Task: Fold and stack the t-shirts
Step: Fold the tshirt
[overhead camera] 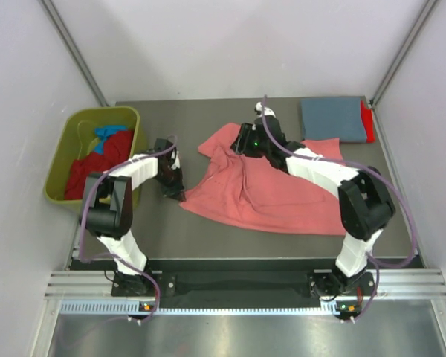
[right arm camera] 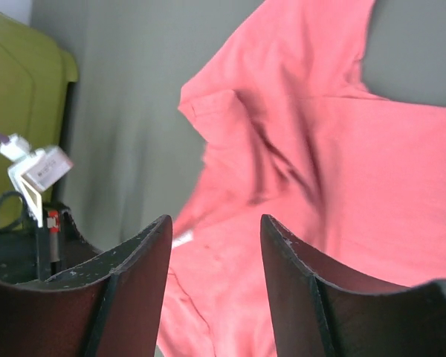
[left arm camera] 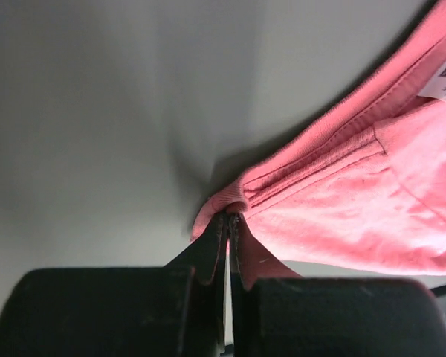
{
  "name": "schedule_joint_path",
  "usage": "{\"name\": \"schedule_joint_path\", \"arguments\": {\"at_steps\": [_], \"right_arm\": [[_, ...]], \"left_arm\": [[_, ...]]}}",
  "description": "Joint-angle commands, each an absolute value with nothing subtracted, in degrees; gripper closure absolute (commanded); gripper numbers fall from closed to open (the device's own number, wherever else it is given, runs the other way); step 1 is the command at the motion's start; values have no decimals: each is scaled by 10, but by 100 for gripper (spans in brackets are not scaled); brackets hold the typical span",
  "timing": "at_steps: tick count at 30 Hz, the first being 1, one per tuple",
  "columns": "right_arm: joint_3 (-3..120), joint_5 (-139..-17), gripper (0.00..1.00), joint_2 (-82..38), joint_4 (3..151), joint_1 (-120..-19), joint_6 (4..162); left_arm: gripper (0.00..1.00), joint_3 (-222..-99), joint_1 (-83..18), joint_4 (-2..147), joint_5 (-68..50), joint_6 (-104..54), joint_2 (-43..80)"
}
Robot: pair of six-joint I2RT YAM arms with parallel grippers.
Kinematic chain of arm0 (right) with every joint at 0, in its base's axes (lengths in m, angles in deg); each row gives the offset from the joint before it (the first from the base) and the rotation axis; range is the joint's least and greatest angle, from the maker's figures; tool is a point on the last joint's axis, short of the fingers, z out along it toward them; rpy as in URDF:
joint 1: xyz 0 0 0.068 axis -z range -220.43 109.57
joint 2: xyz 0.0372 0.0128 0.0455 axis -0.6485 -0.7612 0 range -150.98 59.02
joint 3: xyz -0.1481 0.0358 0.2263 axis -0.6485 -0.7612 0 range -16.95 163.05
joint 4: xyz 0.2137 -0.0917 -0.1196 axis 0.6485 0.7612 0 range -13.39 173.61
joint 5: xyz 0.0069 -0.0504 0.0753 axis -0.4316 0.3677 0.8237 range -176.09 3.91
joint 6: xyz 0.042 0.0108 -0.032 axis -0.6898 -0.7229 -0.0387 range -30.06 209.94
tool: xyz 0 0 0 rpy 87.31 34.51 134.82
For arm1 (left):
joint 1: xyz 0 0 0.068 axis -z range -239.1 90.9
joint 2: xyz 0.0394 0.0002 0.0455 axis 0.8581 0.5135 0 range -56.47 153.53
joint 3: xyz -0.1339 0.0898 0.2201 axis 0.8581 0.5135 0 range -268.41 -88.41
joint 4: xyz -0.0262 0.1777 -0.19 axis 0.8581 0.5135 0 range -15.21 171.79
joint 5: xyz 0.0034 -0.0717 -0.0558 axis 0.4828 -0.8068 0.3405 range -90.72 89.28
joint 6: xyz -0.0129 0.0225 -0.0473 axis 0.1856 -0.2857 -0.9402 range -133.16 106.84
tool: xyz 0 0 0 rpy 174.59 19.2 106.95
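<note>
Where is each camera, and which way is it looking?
Top camera: above and behind the arms, looking down at the table; both arms show.
Left wrist camera: on the left arm, looking past the left gripper, shut on the pink shirt's edge.
Right wrist camera: on the right arm, looking down past the open right gripper at that shirt.
Shared: top and right wrist views both show the green bin.
</note>
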State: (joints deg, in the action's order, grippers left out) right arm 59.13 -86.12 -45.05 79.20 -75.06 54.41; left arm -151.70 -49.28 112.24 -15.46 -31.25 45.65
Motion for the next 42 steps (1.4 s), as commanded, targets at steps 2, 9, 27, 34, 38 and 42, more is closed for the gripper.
{"name": "schedule_joint_path", "arguments": {"at_steps": [2,9,27,34,38,42], "right_arm": [[540,-841,48,-376,780,-717,552],[465,-807,48,-302,778,-687,553],[423,-813,48,-263,806,-661,557],[433,-852,48,-272,873,-621,573],[466,-841,47,-289,907,-552,622],[513,-846,46,-317,953,-498,677]], "left_arm": [[100,-1464,-494,1204,-57,-399,392],[100,-1405,-494,1240,-20,-473,320],[79,-1474,-494,1362,137,-514,322],[62,-1647,-492,1351,19,-446,339],[61,-1748,-491,1227,-91,-390,390],[59,-1867,-492,1164,-94,-344,497]]}}
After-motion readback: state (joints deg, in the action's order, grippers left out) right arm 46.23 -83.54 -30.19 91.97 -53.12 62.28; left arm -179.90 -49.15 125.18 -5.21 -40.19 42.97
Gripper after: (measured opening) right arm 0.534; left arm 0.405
